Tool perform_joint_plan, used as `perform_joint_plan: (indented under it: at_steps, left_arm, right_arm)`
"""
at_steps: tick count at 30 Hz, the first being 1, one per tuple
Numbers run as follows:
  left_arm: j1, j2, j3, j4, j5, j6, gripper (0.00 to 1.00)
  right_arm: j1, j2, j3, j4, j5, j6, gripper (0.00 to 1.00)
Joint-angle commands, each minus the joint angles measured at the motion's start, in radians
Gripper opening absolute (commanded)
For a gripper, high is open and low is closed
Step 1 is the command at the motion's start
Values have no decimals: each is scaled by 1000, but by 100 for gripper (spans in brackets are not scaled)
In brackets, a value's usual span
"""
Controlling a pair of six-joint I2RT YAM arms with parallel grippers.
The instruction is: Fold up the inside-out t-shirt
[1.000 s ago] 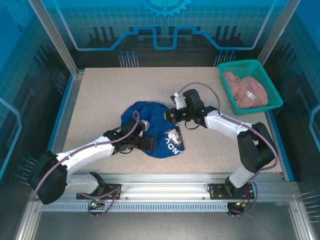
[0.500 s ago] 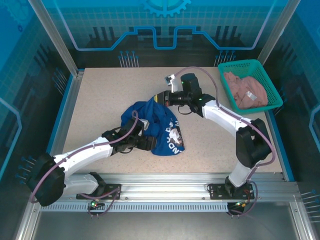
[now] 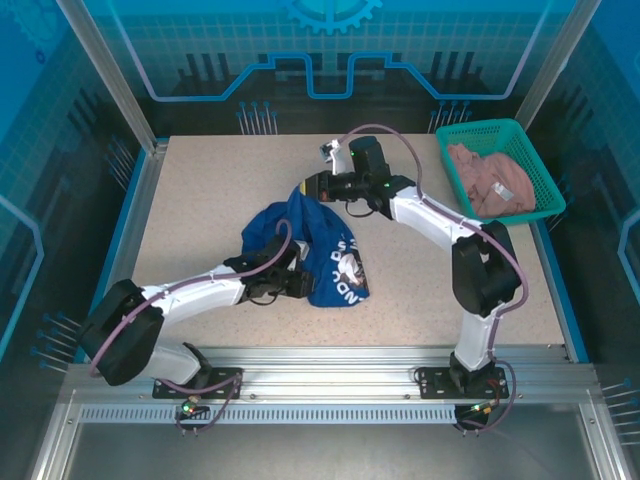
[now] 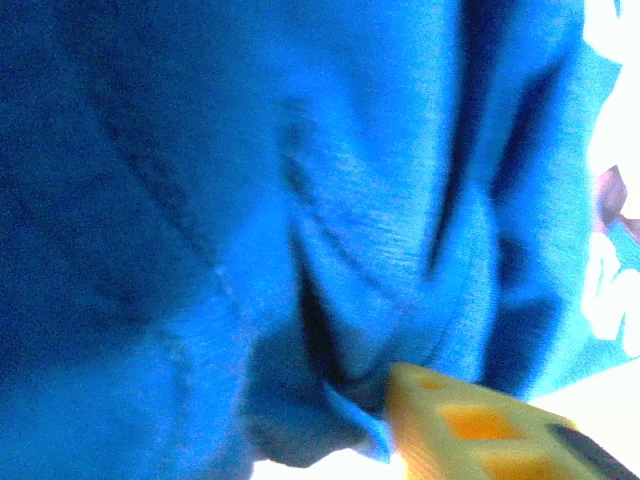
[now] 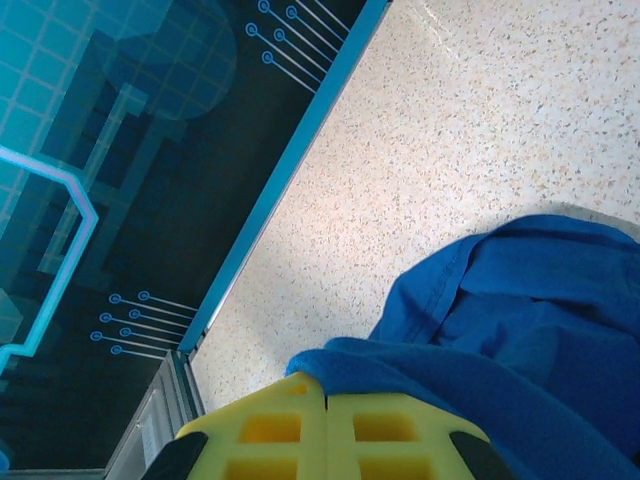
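The inside-out t-shirt (image 3: 300,245) lies crumpled mid-table, royal blue, with a pale print (image 3: 346,276) showing at its near right. My right gripper (image 3: 309,188) is at the shirt's far edge, shut on a lifted blue hem. In the right wrist view its yellow fingers (image 5: 262,425) meet at my right gripper's tip (image 5: 325,384), and the t-shirt (image 5: 520,330) trails away from it. My left gripper (image 3: 298,284) is pressed into the shirt's near left side. In the left wrist view, folds of the t-shirt (image 4: 250,200) hide all but one yellow finger (image 4: 470,425).
A green basket (image 3: 452,134) at the far right corner holds a pinkish-beige garment (image 3: 492,180). The speckled table (image 3: 210,185) is bordered by blue and metal rails and dark, blue-patterned walls. The right arm's forearm (image 3: 440,225) crosses just right of the shirt.
My right gripper has moved toward the far left, lifting and stretching the shirt's far edge. My left gripper has pushed further into the shirt's near side and its jaws have narrowed.
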Motion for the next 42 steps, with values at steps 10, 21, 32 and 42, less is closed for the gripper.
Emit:
perform_joint_plan:
  at_steps: [10,21,32,42]
  left_arm:
    - [159,-256,13,373,263,-394,0]
    - [167,-253,142,314,204,-397,0]
    - [167,-255,178,303,192,-397,0]
    - [172,-321,299,238,162,-273,0]
  right_arm:
    - [-118,-434,-313,-442,297,-394,63]
    - [11,-880,-976,19,265,-301,82]
    - [250,-590,-1038,430,563,-219,80]
    - [87,-794,-822,-8,803,-344,0]
